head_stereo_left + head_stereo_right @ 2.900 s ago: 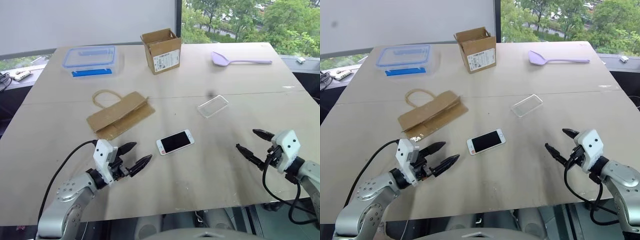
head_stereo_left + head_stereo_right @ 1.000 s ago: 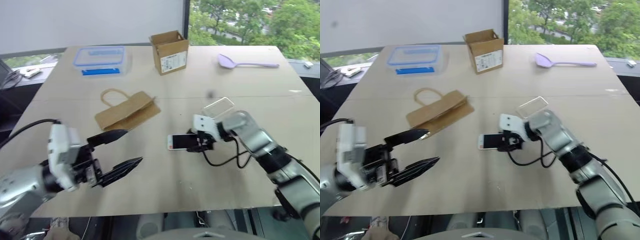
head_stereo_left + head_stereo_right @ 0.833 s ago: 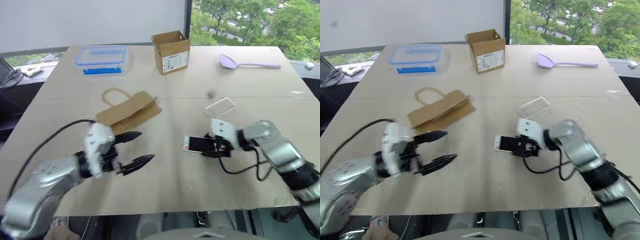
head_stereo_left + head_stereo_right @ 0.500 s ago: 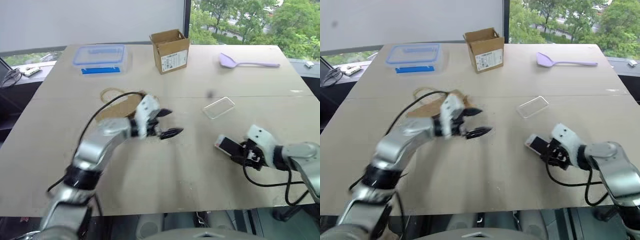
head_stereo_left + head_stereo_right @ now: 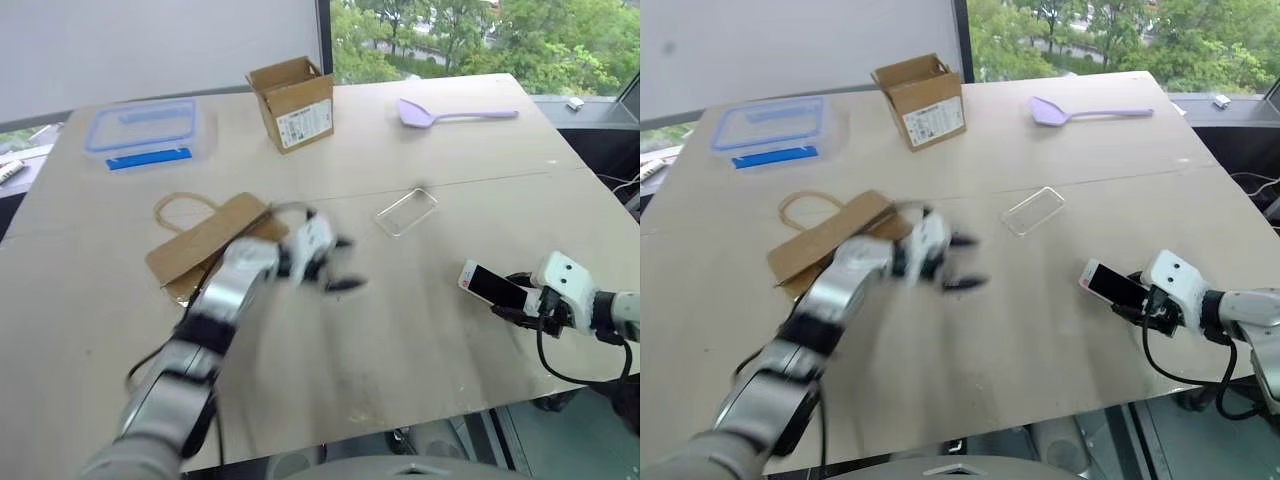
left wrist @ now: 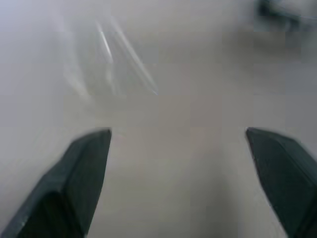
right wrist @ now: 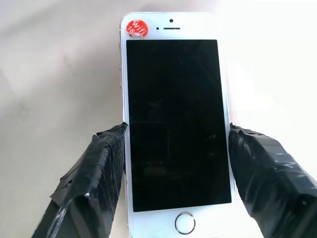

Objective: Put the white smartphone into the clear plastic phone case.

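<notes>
Right gripper point(image 7: 173, 163) clamps the phone point(image 7: 174, 119) by its long edges, screen up, raised off the table point(image 5: 420, 320) near the right edge. Left gripper point(image 5: 337, 265) is blurred, probably above mid-table, fingers spread wide with nothing between them. Case point(image 5: 406, 211) lies flat beyond it, apart from both.

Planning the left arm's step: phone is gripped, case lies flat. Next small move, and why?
Probably carry the open left gripper on to the clear plastic phone case and grasp it: the case lies untouched on the table, while the right gripper holds the white smartphone by its sides.
</notes>
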You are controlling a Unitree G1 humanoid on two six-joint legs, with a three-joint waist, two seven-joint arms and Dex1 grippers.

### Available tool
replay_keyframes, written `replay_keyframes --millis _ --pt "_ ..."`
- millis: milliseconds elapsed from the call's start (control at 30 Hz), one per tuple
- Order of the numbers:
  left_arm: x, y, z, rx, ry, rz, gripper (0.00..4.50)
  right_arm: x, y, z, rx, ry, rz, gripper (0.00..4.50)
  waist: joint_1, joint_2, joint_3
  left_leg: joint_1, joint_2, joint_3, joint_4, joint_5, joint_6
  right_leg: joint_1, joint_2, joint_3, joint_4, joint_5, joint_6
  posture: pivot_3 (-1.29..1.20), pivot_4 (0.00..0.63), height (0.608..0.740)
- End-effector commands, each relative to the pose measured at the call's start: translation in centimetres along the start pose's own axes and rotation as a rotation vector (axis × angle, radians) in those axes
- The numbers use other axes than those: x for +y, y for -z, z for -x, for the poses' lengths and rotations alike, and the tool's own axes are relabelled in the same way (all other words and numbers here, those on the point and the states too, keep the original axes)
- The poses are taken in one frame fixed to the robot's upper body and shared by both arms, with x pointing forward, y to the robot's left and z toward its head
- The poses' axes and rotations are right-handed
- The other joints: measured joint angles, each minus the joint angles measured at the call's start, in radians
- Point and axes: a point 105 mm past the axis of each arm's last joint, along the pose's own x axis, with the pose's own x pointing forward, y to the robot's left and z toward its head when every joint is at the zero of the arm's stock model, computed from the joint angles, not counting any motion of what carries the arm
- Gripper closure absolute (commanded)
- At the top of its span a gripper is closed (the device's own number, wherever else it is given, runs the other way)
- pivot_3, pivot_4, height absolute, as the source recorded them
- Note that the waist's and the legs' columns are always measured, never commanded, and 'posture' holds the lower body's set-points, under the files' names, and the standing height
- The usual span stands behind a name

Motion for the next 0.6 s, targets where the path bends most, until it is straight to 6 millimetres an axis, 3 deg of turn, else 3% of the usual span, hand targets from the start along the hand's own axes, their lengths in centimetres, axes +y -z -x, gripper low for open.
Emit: replay_keyframes --millis 33,233,367,500,600 --pt "-0.9 -2.9 -0.2 -0.034 0.063 -0.1 0.0 -0.3 -2.0 -0.2 -0.072 -0.103 0.17 1.71 0.026 0.005 0.003 0.0 0.0 -0.001 0.003 0.0 0.0 0.0 0.002 0.0 0.0 0.0 0.0 0.0 0.15 0.74" --pt "0.4 -4.8 -1.3 -0.083 0.013 -0.103 0.0 -0.5 -3.0 -1.2 -0.122 -0.121 0.194 1.71 0.054 0.006 0.004 0.002 -0.004 -0.006 0.01 0.0 0.0 0.009 0.007 0.01 0.001 -0.004 0.0 0.0 0.15 0.74" --pt "2.6 -8.0 -1.8 -0.206 -0.136 -0.023 0.0 -0.1 -2.7 -1.4 -0.13 -0.099 0.185 1.71 0.059 0.006 0.004 -0.002 -0.006 -0.005 0.017 0.0 0.0 0.009 0.005 0.013 0.001 0.0 0.006 0.0 0.15 0.74" --pt "6.2 -10.2 -1.4 -0.263 -0.332 0.062 0.0 0.3 -2.6 -1.7 -0.142 -0.086 0.168 1.71 0.06 0.006 0.004 -0.005 -0.006 -0.006 0.021 0.0 0.001 0.009 0.006 0.012 0.001 0.0 0.007 0.0 0.15 0.74" --pt "6.1 -10.5 -1.8 -0.239 -0.298 0.051 0.0 0.5 -2.7 -2.0 -0.154 -0.078 0.156 1.71 0.058 0.006 0.004 -0.005 -0.006 -0.007 0.022 0.0 0.001 0.009 0.006 0.011 0.001 0.001 0.008 0.0 0.15 0.74"
